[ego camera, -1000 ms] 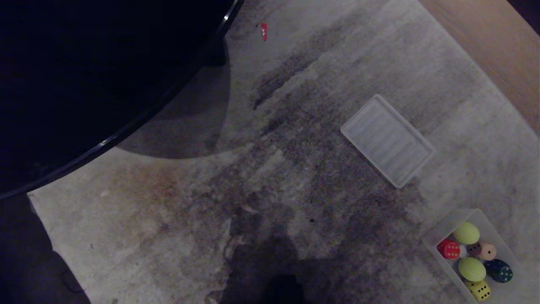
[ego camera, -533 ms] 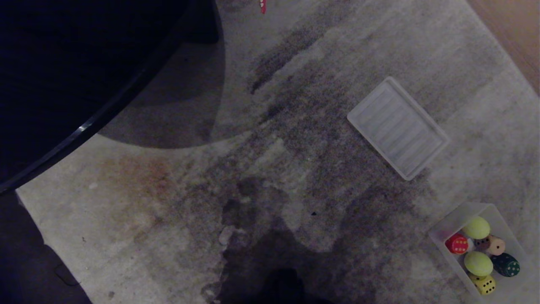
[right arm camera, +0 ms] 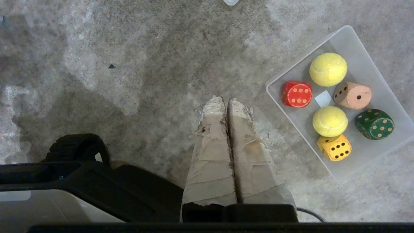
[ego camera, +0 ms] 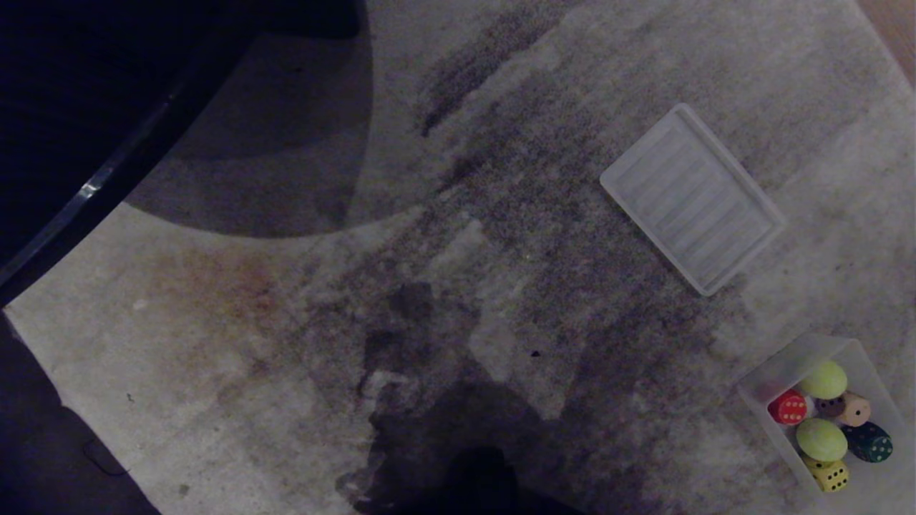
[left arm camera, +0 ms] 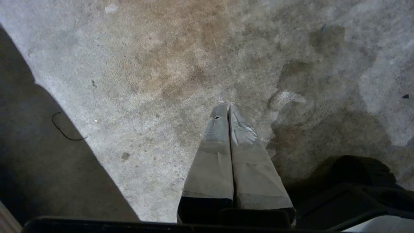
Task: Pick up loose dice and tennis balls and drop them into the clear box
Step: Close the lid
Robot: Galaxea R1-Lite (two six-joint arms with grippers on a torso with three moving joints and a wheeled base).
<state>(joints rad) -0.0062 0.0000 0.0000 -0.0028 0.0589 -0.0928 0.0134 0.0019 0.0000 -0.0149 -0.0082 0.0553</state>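
The clear box (ego camera: 764, 379) (right arm camera: 368, 42) stands on the carpet at the lower right. Inside it lie two tennis balls (ego camera: 821, 438) (right arm camera: 328, 69), a red die (ego camera: 787, 408) (right arm camera: 296, 94), a tan die (ego camera: 853, 410) (right arm camera: 352, 95), a dark green die (ego camera: 869, 442) (right arm camera: 374, 124) and a yellow die (ego camera: 830, 475) (right arm camera: 335, 148). I see no loose die or ball on the carpet. My right gripper (right arm camera: 226, 101) hangs shut and empty above bare carpet beside the box. My left gripper (left arm camera: 226, 104) is shut and empty over stained carpet. Neither arm shows in the head view.
A flat ribbed translucent lid (ego camera: 691, 198) lies on the carpet beyond the box. A dark round tabletop (ego camera: 93, 86) fills the upper left. The robot's black base (right arm camera: 77, 174) sits under the right wrist, and a thin wire loop (left arm camera: 63, 127) lies on dark floor.
The whole head view has shifted: the lid and box slide up and to the right in the picture, the table edge up and to the left. The small red object at the top has left the view. Both grippers stay shut.
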